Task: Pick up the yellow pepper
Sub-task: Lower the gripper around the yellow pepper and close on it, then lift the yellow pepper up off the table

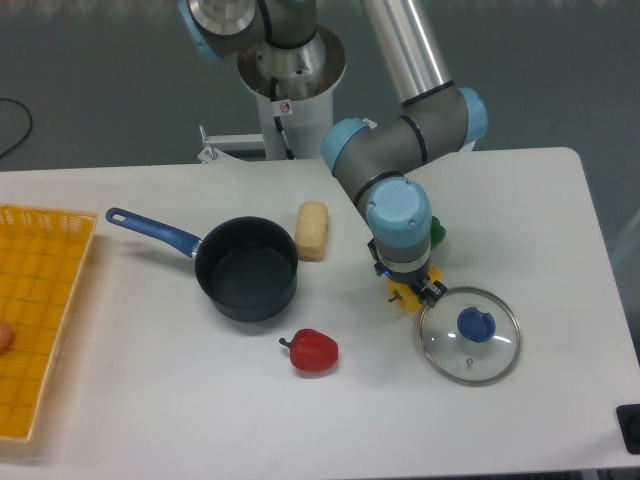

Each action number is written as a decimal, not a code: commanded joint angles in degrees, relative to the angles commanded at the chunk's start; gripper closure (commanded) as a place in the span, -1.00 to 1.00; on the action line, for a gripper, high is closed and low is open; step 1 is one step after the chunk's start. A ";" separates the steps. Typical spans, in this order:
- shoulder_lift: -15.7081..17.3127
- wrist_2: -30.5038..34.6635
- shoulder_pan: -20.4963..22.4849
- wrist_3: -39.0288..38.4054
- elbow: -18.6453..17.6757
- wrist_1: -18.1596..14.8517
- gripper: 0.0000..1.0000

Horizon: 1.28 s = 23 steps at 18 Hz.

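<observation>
yellow pepper: on the table right by the glass lid's rim, mostly hidden under our wrist
gripper: down over it from above; we can't tell how the jaws stand
green pepper: just behind, so it's tight
red pepper: well apart, no bother

Glossy plastic red pepper; glass lid, metal rim; matt dark saucepan.

On the tabletop, a tray lies far left, the pot right of it, the bread roll behind-right, a pepper in front, and the lid far right.
</observation>
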 joint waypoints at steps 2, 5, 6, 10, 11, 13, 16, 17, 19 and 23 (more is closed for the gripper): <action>0.18 -0.26 0.17 0.00 2.46 -2.74 0.27; 1.14 -3.85 1.22 -0.27 3.97 -4.50 0.26; 1.75 -5.17 1.67 -0.27 3.97 -4.59 0.26; 3.16 -7.38 3.07 -0.35 4.14 -5.82 0.26; 3.34 -8.08 3.08 -0.88 4.15 -6.08 0.26; 3.78 -8.70 3.34 -2.20 4.41 -7.05 0.26; 3.96 -8.70 3.69 -2.03 4.32 -7.93 0.26; 4.22 -8.70 4.13 -1.94 4.23 -8.19 0.26; 5.01 -8.61 4.39 -1.67 4.23 -8.37 0.26; 5.01 -8.70 4.31 -1.93 4.23 -8.11 0.24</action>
